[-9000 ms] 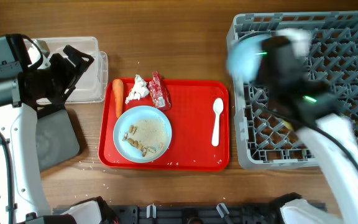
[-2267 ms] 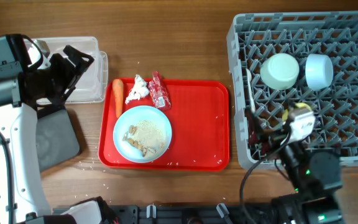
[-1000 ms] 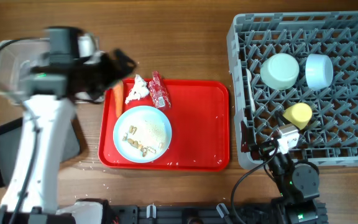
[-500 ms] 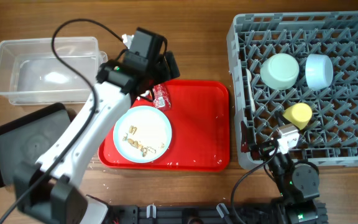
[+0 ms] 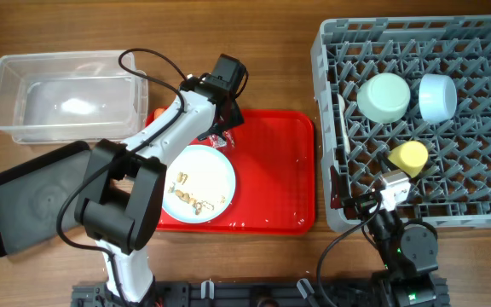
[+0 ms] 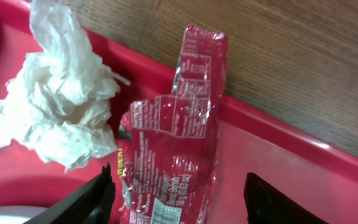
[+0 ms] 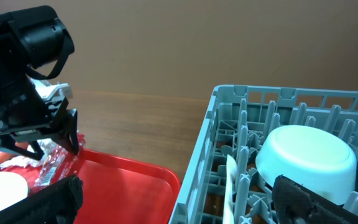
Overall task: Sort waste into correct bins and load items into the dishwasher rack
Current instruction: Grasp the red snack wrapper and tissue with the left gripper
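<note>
**Surface:** brown wood-grain desk (image 5: 271,60). The right wrist view shows a plain brown backdrop behind it.

**Fixtures:**
- A smooth red plastic serving tray (image 5: 271,188) with a raised rim sits mid-desk. It carries a round pale-blue plate (image 5: 196,183) scattered with rice and crumbs.
- A clear rectangular tub (image 5: 66,95) and a matte black tray (image 5: 32,196) with rounded corners lie to the left.
- A grey pegged rack (image 5: 329,128) stands at right. It holds a mint-green bowl (image 5: 384,96) and a light-blue bowl (image 5: 437,96), both upturned, and a yellow cup (image 5: 409,155).

**Wrapper (image 6: 173,149):** glossy, crinkled red foil with white print. It lies across the serving tray's far rim, its upper end over the wood. A crumpled white tissue (image 6: 61,112) is just beside it.

**Left jaws:** partly open, holding nothing. The wrapper's lower part lies between the two black fingertips (image 6: 95,199).

**Right jaws:** spread wide and empty, low at the rack's near edge.
</note>
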Action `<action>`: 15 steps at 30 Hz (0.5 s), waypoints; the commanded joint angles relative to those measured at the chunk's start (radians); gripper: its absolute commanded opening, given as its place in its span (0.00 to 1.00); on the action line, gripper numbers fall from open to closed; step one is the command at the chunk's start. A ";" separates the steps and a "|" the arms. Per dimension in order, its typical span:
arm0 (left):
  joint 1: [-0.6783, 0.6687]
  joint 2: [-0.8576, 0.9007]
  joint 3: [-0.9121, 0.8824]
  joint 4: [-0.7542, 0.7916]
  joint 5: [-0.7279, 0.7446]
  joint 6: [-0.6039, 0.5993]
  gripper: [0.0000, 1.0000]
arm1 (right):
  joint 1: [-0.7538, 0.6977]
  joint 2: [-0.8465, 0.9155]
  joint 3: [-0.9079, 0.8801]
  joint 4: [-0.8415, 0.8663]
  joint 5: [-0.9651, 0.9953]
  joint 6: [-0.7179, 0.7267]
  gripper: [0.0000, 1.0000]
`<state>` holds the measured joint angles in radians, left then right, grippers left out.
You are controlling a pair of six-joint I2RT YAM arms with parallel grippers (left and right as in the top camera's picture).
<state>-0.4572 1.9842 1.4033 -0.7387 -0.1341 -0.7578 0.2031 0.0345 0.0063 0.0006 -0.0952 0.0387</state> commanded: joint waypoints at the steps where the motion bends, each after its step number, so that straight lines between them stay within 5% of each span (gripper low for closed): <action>1: 0.004 0.041 0.002 0.010 -0.020 -0.014 0.66 | 0.001 0.003 -0.001 0.003 0.014 -0.013 1.00; 5: 0.001 0.079 0.002 0.011 -0.007 -0.013 0.62 | 0.001 0.003 -0.001 0.003 0.014 -0.012 1.00; 8: 0.002 0.077 0.002 0.032 0.031 -0.013 0.44 | 0.001 0.003 -0.001 0.003 0.014 -0.012 0.99; 10: 0.008 0.074 0.013 0.031 0.074 -0.007 0.04 | 0.001 0.003 -0.001 0.003 0.014 -0.012 1.00; 15: 0.063 -0.014 0.089 -0.093 0.169 -0.006 0.04 | 0.001 0.003 -0.001 0.003 0.014 -0.012 1.00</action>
<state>-0.4400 2.0518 1.4261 -0.7696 -0.0307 -0.7650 0.2031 0.0345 0.0063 0.0002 -0.0952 0.0387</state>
